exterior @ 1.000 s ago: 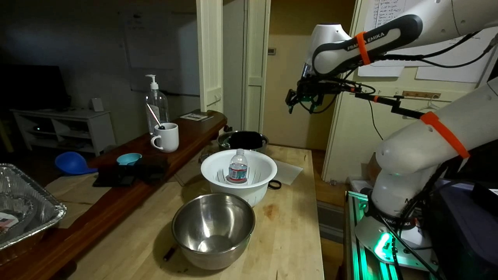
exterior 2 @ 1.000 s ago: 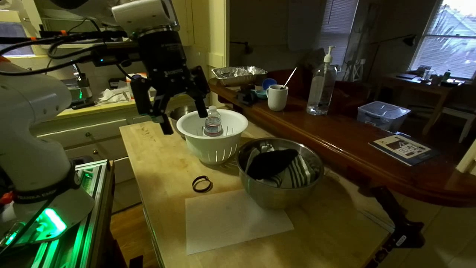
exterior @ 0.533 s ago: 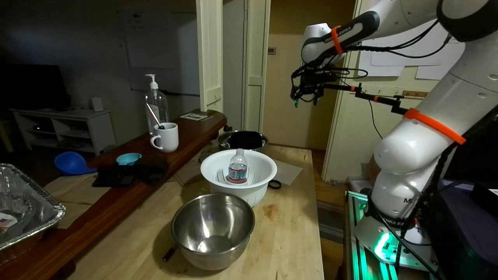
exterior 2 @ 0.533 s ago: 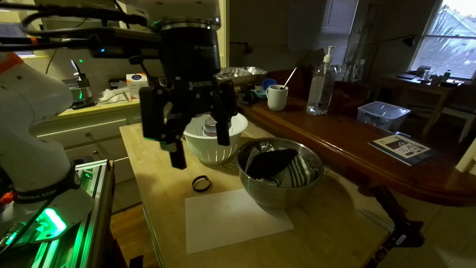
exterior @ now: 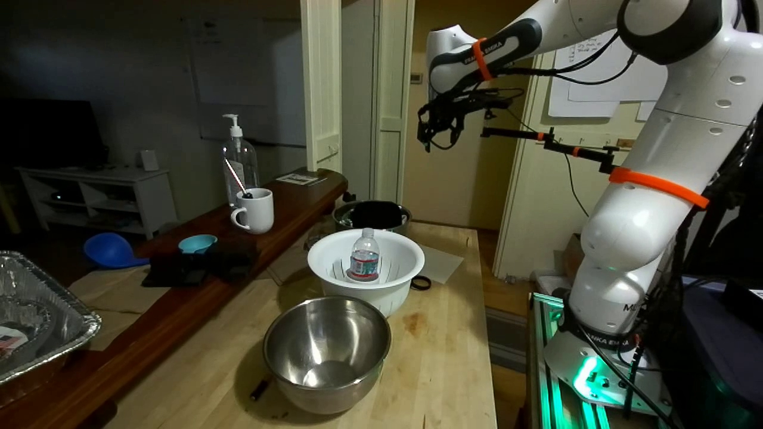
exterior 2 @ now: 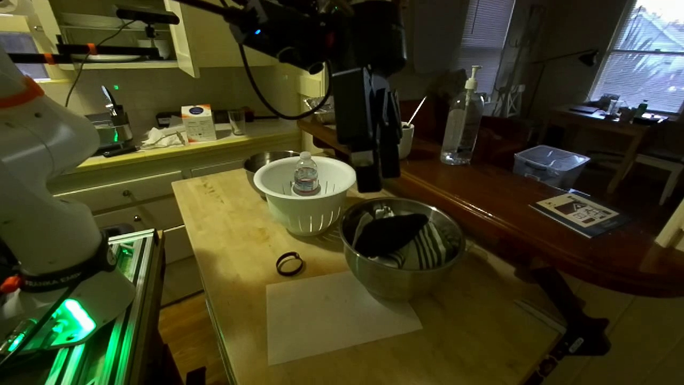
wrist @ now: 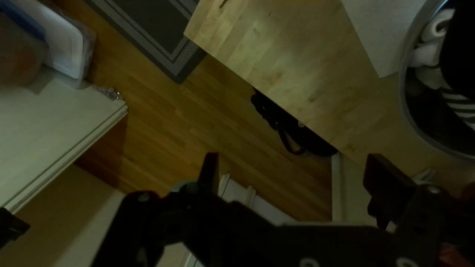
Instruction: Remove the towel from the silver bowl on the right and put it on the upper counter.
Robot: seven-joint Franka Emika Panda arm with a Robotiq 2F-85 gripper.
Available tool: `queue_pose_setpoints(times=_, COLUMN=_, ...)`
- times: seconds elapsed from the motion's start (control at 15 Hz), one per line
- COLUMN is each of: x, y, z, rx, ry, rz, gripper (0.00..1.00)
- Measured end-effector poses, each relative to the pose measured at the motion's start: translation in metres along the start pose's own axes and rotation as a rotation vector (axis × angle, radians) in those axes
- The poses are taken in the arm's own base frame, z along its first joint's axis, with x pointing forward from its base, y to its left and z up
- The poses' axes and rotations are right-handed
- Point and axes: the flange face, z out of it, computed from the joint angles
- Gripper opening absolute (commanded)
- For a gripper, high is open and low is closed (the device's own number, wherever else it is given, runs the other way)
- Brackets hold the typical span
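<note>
The silver bowl [exterior 2: 403,283] stands on the pale worktop; it also shows in an exterior view [exterior: 341,221] and at the right edge of the wrist view [wrist: 402,92]. The striped white-and-dark towel [exterior 2: 432,248] lies inside it, partly covered by a black cloth-like item [exterior 2: 393,234]. The towel also shows in the wrist view [wrist: 460,104]. My gripper [exterior 2: 378,179] is open and empty, in the air higher than the bowl; it also shows in an exterior view [exterior: 438,146] and the wrist view [wrist: 293,157]. The upper counter [exterior 2: 481,200] is the dark-brown ledge behind the bowl.
A white colander [exterior 2: 307,216] holding a bottle [exterior 2: 306,176] stands beside the bowl. A second silver bowl [exterior: 328,357] stands beyond it. A mug [exterior: 256,211], a pump bottle [exterior 2: 460,128] and a booklet [exterior 2: 580,211] are on the ledge. Paper [exterior 2: 336,318] lies on the worktop.
My gripper has moved rightward across an exterior view, from before the colander to near the towel bowl, and turned so its fingers look nearly edge-on. The towel and bowls have not moved.
</note>
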Motion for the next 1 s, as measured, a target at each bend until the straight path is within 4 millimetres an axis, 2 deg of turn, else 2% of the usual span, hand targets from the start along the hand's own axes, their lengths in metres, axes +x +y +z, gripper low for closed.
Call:
queue_pose_setpoints(times=0.33, x=0.002, y=0.003, z=0.0, rx=-0.002, ry=0.002, rz=0.004, gripper=1.0)
queue_pose_setpoints(times=0.47, x=0.003, y=-0.002, z=0.0, rx=0.012, ry=0.011, rz=0.0, gripper=1.0)
queue_pose_setpoints(times=0.6, x=0.013, y=-0.025, z=0.001, rx=0.041, ry=0.051, rz=-0.032, gripper=1.0)
queue_pose_setpoints(times=0.87, x=0.049, y=-0.096, z=0.013, rx=0.094, ry=0.094, rz=-0.133, gripper=1.0)
queue_pose_setpoints(times=1.0, x=0.068, y=-0.131, z=0.025, rx=0.136, ry=0.076, rz=-0.177, gripper=1.0)
